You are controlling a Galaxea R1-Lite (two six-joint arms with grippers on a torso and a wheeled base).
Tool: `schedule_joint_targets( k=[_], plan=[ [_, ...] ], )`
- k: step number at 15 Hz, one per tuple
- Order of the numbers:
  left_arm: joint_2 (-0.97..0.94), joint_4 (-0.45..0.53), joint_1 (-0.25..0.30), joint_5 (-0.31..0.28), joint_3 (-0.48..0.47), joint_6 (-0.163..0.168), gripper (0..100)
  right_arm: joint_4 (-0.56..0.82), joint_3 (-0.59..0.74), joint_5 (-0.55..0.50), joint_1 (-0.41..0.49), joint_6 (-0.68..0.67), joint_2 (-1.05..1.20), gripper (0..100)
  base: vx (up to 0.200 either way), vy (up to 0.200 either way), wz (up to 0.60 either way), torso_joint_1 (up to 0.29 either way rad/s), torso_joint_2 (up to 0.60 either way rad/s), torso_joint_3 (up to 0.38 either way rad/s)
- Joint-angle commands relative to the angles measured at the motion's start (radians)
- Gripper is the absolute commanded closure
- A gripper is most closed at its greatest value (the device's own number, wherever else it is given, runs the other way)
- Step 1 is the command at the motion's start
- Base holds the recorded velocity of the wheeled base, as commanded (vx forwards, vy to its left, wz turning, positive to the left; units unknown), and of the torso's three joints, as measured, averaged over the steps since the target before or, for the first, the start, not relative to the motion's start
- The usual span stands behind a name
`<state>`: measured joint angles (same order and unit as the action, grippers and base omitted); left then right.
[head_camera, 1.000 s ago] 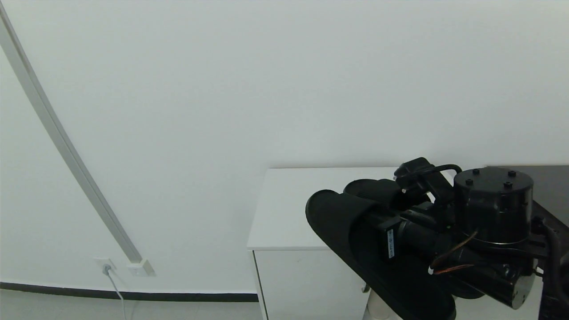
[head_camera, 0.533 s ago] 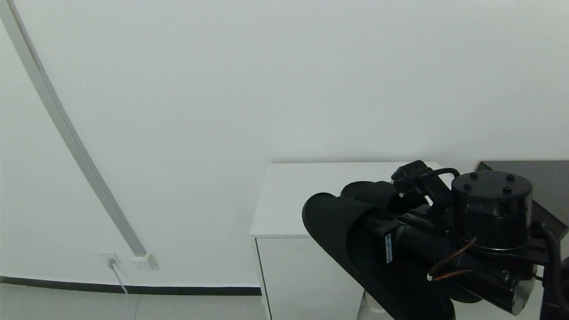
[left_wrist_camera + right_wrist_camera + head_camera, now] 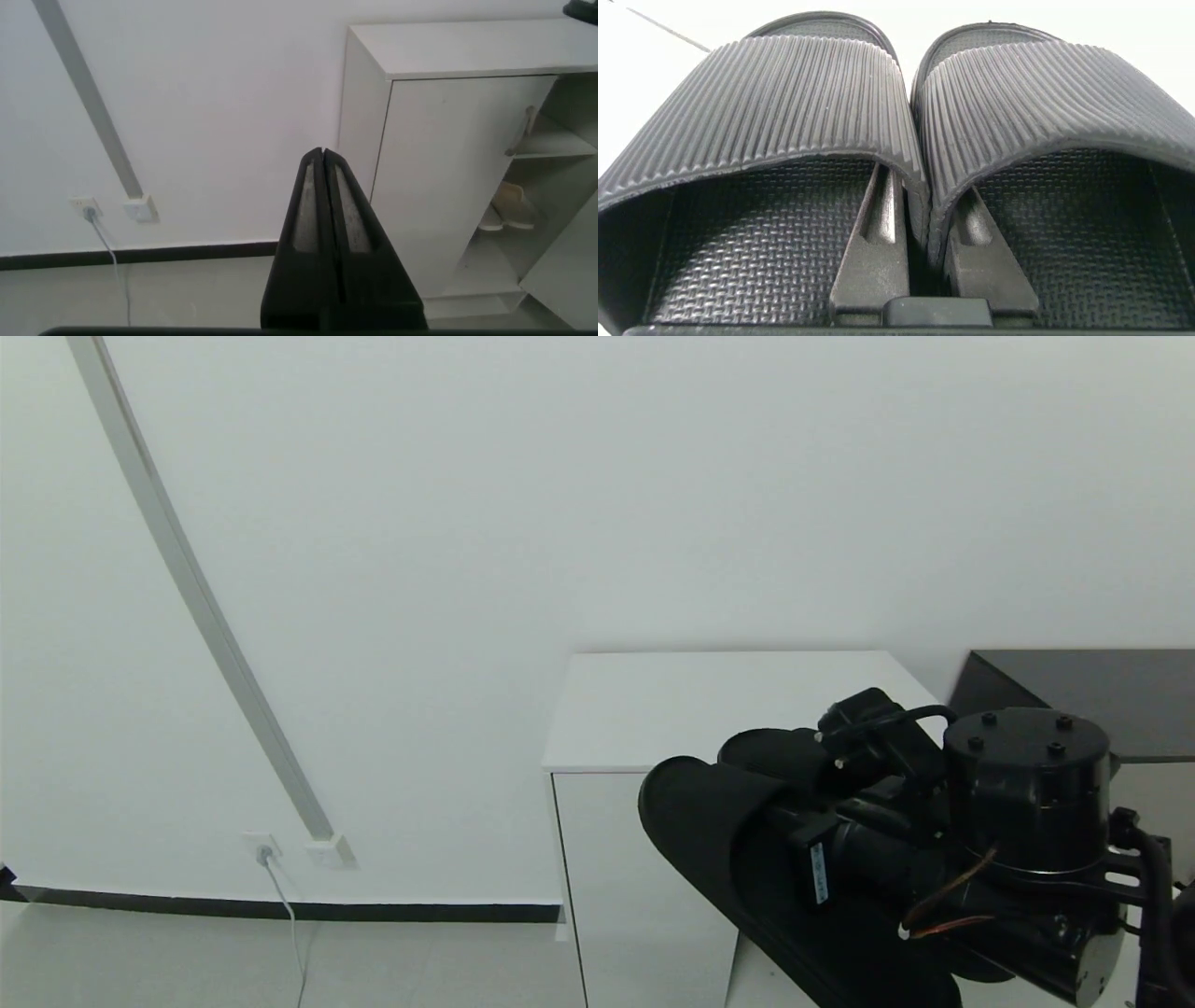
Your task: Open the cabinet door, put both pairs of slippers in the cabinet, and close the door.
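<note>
A pair of black ribbed slippers (image 3: pixel 719 812) hangs in the air in front of the white cabinet (image 3: pixel 728 705), held side by side. My right gripper (image 3: pixel 926 247) is shut on their two inner walls, its fingers (image 3: pixel 878 233) tucked under the straps (image 3: pixel 794 103). In the left wrist view the cabinet (image 3: pixel 439 168) has its right side standing open, with a handle (image 3: pixel 526 126) on the left panel. A beige pair of slippers (image 3: pixel 511 207) lies on a lower shelf inside. My left gripper (image 3: pixel 322 233) is shut on nothing, left of the cabinet and some way off.
A grey cable duct (image 3: pixel 201 607) runs slanting down the white wall to a socket with a plugged-in cable (image 3: pixel 263 849). A dark tabletop (image 3: pixel 1083 695) adjoins the cabinet on the right. Bare floor (image 3: pixel 280 961) lies left of the cabinet.
The whole head view has shifted: the cabinet, duct and socket now sit farther right and higher in the picture, so the camera moved. The right arm still holds the black slippers the same way.
</note>
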<state>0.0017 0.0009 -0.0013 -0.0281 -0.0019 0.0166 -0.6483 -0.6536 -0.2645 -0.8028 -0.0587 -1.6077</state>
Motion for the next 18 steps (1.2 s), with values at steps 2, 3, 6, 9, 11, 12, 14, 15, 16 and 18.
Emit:
schedule_joint_targets(
  k=[2, 3, 6, 9, 11, 12, 14, 15, 16, 18],
  plan=[
    [0.0, 0.001, 0.0, 0.0, 0.0, -0.001, 100, -0.056, 0.04, -0.001, 0.004, 0.039, -0.008, 100, 0.0, 0.0, 0.0, 0.0, 0.0, 0.0],
    [0.0, 0.001, 0.0, 0.0, 0.0, -0.001, 100, -0.082, 0.055, -0.001, 0.005, 0.056, -0.012, 100, 0.0, 0.0, 0.0, 0.0, 0.0, 0.0],
    [0.0, 0.001, -0.002, 0.0, 0.0, -0.001, 100, -0.154, 0.072, -0.007, 0.005, 0.077, -0.029, 100, 0.0, 0.0, 0.0, 0.0, 0.0, 0.0],
    [0.0, 0.001, 0.0, 0.0, 0.0, -0.001, 100, -0.152, 0.072, -0.001, 0.005, 0.076, -0.04, 100, 0.0, 0.0, 0.0, 0.0, 0.0, 0.0],
    [0.0, 0.001, 0.0, 0.0, 0.0, 0.0, 100, -0.154, 0.071, -0.001, 0.004, 0.076, -0.052, 100, 0.0, 0.0, 0.0, 0.0, 0.0, 0.0],
    [0.0, 0.001, 0.0, 0.0, 0.0, 0.0, 100, -0.154, 0.071, -0.001, 0.004, 0.076, -0.057, 100, 0.0, -0.2, 0.0, 0.002, 0.0, 0.002],
    [0.0, 0.001, 0.0, 0.0, 0.0, -0.001, 100, -0.154, 0.072, -0.001, 0.004, 0.076, -0.06, 100, 0.0, -0.2, 0.0, -0.005, 0.0, 0.002],
    [0.0, 0.001, 0.0, 0.0, 0.0, -0.001, 100, -0.154, 0.072, -0.004, 0.004, 0.076, -0.063, 100, 0.0, -0.2, 0.0, 0.002, 0.0, 0.002],
    [0.0, 0.001, 0.0, 0.0, 0.0, -0.001, 100, -0.154, 0.072, -0.004, 0.004, 0.076, -0.063, 100, 0.0, -0.2, 0.0, 0.012, 0.0, 0.002],
    [0.0, 0.001, 0.0, 0.0, 0.0, -0.001, 100, -0.154, 0.072, -0.004, 0.004, 0.076, -0.063, 100, 0.0, -0.2, 0.0, 0.0, 0.0, 0.005]
  ],
)
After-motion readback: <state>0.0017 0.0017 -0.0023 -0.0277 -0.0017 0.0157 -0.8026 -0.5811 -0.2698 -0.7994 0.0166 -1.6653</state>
